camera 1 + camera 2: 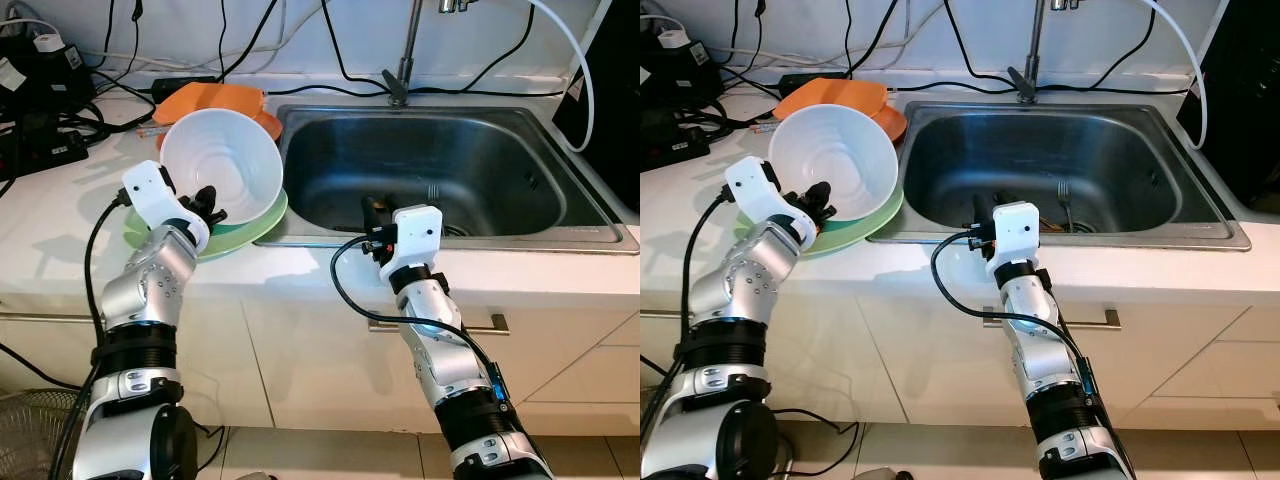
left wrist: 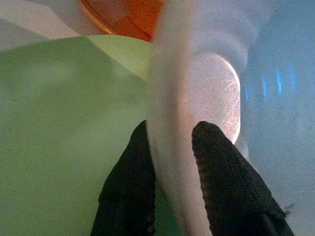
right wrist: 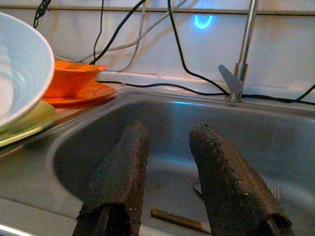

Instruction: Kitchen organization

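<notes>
black cables [image 1: 350,75], power strip [image 1: 40,150], cabinet handle [image 1: 495,322]

white bowl [image 1: 220,165] tilted — on green plate [image 1: 255,226]

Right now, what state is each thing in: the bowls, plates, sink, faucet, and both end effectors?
White bowl: tilted on its side, rim gripped.
Green plate: flat on the counter, under the bowl.
Orange dishes: stacked behind, untouched.
Sink: no water, fork at the bottom.
Faucet: no water running.
Left end effector: shut on the bowl rim.
Right end effector: open, holding nothing, over the sink.
</notes>
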